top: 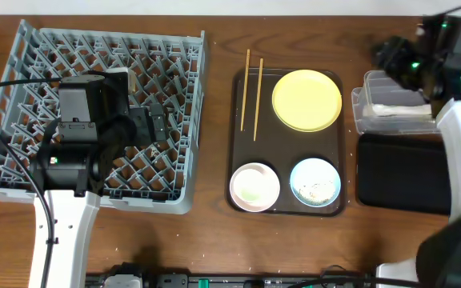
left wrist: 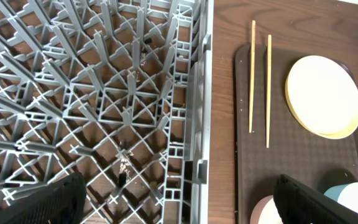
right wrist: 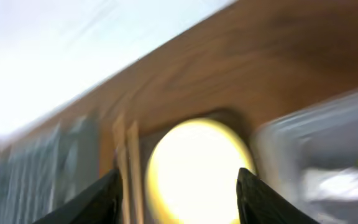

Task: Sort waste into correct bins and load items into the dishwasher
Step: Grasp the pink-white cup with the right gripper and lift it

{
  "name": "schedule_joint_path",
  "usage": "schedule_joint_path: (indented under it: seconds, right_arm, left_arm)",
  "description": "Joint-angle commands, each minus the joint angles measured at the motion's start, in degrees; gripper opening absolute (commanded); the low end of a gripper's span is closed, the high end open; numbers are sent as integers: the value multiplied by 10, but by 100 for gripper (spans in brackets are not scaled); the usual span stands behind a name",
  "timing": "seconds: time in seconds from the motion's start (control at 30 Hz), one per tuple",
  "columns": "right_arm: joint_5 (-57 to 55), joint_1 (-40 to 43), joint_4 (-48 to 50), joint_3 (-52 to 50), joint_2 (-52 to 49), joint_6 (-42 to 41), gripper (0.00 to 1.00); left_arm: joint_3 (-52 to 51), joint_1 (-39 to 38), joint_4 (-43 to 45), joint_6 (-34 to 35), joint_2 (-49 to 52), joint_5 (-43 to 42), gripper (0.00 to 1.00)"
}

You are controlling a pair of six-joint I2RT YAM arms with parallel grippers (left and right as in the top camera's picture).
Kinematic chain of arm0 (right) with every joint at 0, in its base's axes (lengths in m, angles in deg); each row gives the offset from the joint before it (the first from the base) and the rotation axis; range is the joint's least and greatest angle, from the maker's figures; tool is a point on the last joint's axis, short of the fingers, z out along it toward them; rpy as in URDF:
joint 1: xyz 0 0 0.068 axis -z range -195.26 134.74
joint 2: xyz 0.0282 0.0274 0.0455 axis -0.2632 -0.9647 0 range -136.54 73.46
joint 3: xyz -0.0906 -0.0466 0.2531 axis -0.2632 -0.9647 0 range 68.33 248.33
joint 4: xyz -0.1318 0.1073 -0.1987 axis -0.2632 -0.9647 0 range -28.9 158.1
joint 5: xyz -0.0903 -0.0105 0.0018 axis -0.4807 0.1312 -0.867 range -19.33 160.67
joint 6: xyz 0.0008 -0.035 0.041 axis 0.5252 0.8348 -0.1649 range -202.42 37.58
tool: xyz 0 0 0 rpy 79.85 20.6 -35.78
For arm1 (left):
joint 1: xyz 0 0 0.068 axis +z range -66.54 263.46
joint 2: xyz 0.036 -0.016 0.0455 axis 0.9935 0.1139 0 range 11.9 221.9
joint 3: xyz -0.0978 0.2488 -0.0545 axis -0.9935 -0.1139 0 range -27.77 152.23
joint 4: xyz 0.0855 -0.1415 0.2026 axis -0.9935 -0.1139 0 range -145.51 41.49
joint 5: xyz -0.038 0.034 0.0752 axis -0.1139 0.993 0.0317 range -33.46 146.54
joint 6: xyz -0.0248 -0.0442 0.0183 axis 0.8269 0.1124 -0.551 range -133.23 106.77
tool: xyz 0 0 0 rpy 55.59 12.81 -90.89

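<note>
The right wrist view is one big smear. The right tool (right wrist: 179, 199) shows only two dark finger stubs at the bottom edge, standing apart with nothing between them: released. Past them, blurred, are the yellow plate (top: 306, 100) and a corner of the clear tub (top: 366, 108). From overhead, that arm covers the tub's far right corner, so the tool itself is hard to pick out there. Inside the tub lies the white paper piece (top: 394, 110), its long axis running left to right along the tub, its right end going under the arm. The black tray (top: 398, 172) sits just on the near side of the tub, its right part covered by the arm.

The left tool (left wrist: 179, 208) hangs over the dish rack (top: 22, 48), fingers flung wide and empty. Only the tips show, at the bottom corners of its wrist view. The arm hides the rack's middle, and a pale shape (top: 118, 74) peeks out at its far side; I can't tell what it is.

The chopsticks (left wrist: 268, 93) lie side by side along the left edge of the brown tray (top: 286, 152), long axis far to near. Their far tips poke over the tray's far edge above the worktop (top: 214, 240). The plate sits at the tray's far right corner, the white bowl (top: 254, 186) near left and the light blue bowl (top: 316, 182) near right, with whitish scraps (top: 320, 190) inside it.
</note>
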Motion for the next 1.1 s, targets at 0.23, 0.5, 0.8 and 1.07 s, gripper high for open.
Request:
schedule_joint_path:
  seconds: [0.23, 0.5, 0.8, 1.07]
  right_arm:
    - [-5, -203, -172, 2, -7, 176, 51]
    - [-45, -325, -248, 2, -28, 221, 51]
    - [-115, -401, -307, -38, -34, 223, 47]
    - [-64, -427, -221, -160, -34, 223, 45]
  left_arm:
    - [9, -1, -25, 5, 2, -78, 98]
    - [9, -1, -40, 5, 1, -94, 98]
    - [10, 0, -47, 27, -25, -55, 96]
    - [10, 13, -48, 74, -52, -51, 96]
